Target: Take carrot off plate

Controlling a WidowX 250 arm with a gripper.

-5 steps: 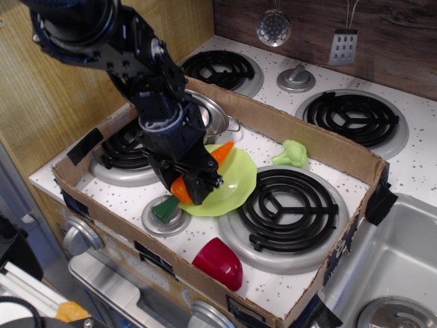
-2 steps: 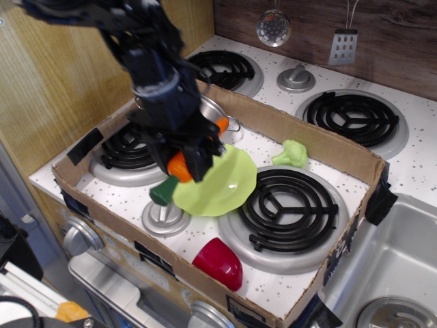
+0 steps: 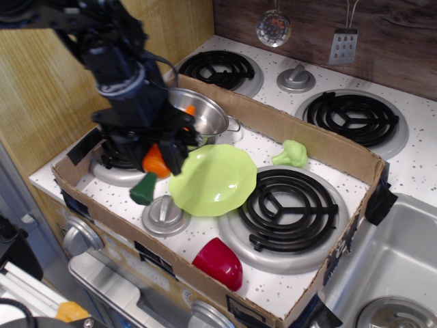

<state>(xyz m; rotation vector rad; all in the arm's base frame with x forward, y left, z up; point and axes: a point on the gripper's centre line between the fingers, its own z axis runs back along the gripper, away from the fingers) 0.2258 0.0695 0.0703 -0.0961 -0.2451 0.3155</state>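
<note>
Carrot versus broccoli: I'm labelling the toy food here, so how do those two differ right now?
The carrot is orange with a dark green stem end, long and tapered; the broccoli is light green, small and lumpy. The carrot is held tilted in the gripper, off the plate; the broccoli lies free on the stovetop by the cardboard wall. Both look like plastic toys.

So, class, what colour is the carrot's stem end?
Dark green, on the carrot; observation.image shows it.

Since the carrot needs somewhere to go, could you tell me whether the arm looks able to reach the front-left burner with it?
Probably yes: the claw, shut on the carrot, hangs right above the front-left burner, with nothing visible between them.
</note>
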